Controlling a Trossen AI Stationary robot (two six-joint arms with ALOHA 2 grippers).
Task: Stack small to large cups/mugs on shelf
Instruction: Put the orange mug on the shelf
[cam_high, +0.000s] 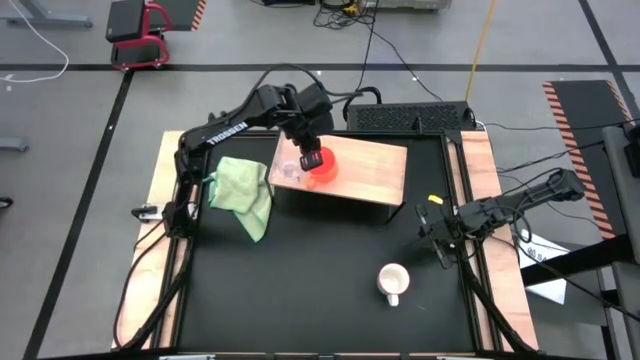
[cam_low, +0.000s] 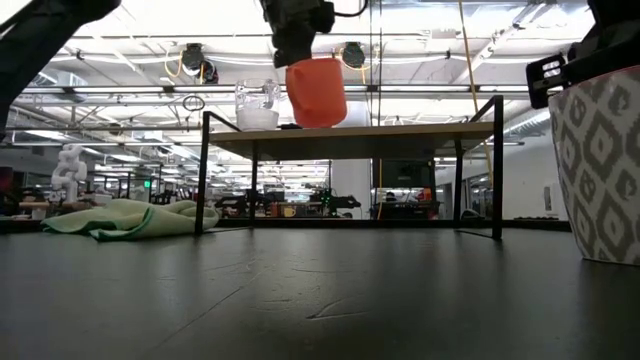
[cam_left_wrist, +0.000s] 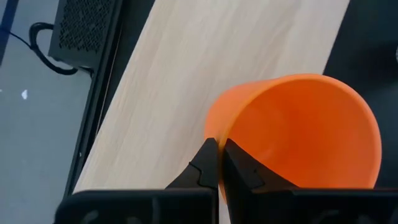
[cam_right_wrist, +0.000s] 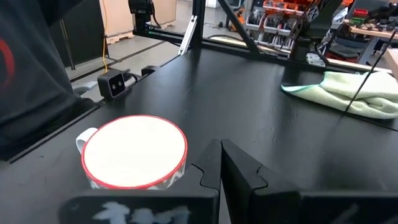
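Note:
My left gripper (cam_high: 312, 158) hangs over the shelf (cam_high: 370, 165), a light wooden board on a dark frame, and is shut on the orange mug (cam_low: 316, 92). The mug's mouth faces up (cam_left_wrist: 298, 130). A small clear glass cup (cam_low: 257, 105) stands on its base on the shelf, just left of the mug. The white mug (cam_high: 392, 282) stands on the black tabletop at the near right; it has a red rim (cam_right_wrist: 134, 152). My right gripper (cam_right_wrist: 219, 144) waits shut at the table's right edge, close to the white mug. My left gripper pinches the orange mug's rim wall (cam_left_wrist: 222, 130), one finger inside the mug and one outside. The fingers (cam_left_wrist: 205, 165) come from above, slanting down. The mug hangs below them, slightly tilted, its base at the shelf top (cam_low: 350, 128); whether it touches I cannot tell.
A light green cloth (cam_high: 243, 190) lies crumpled on the table left of the shelf. A black box with cables (cam_high: 410, 117) sits behind the shelf. The shelf's right half (cam_high: 385, 160) is bare wood.

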